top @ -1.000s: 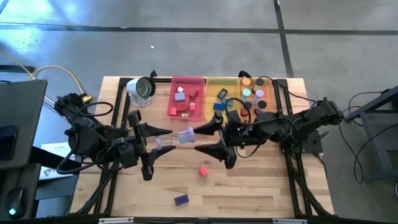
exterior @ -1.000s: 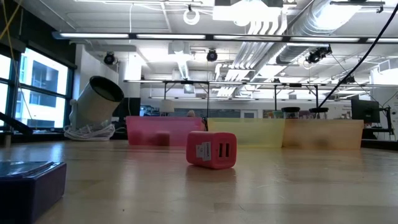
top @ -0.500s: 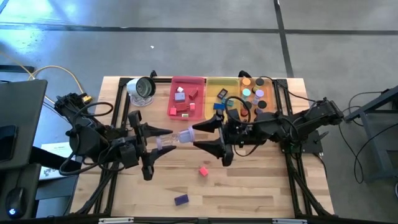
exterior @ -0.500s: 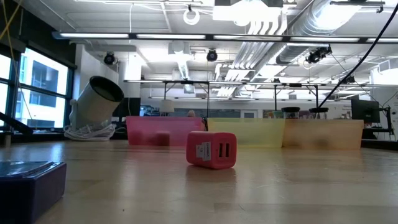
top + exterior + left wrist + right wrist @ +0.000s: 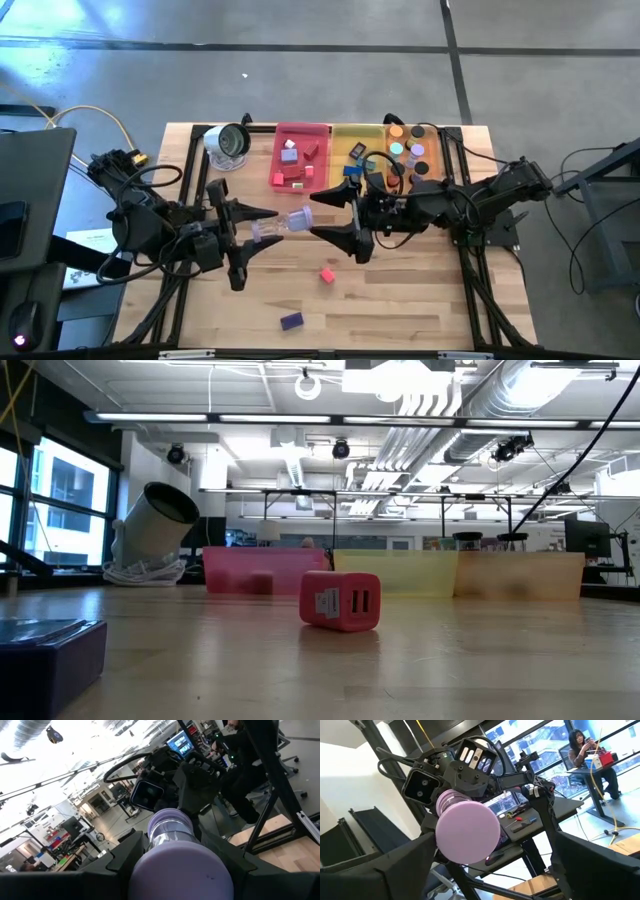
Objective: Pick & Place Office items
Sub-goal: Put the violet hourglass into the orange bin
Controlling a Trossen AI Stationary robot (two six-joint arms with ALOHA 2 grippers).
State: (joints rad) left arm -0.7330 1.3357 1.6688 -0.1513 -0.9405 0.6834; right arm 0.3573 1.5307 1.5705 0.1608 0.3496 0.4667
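So our left fingers (image 5: 262,227) are clamped on one end of a lavender cylinder (image 5: 283,222), holding it level above the bench (image 5: 420,290). Our right fingers (image 5: 322,216) are spread wide around its other end, one either side, not touching it as far as we can tell. In the right wrist view the cylinder's flat end (image 5: 468,833) sits right between them.

Looks like a mid-air handover to us. The right fingers need to close on the free end, then the left ones let go.

Beyond the right fingers sit the pink tray (image 5: 318,170), yellow tray (image 5: 340,135) and orange tray (image 5: 432,150), already holding pieces. Below the fingers a red block (image 5: 326,274) and a purple block (image 5: 291,320) wait on the bench.
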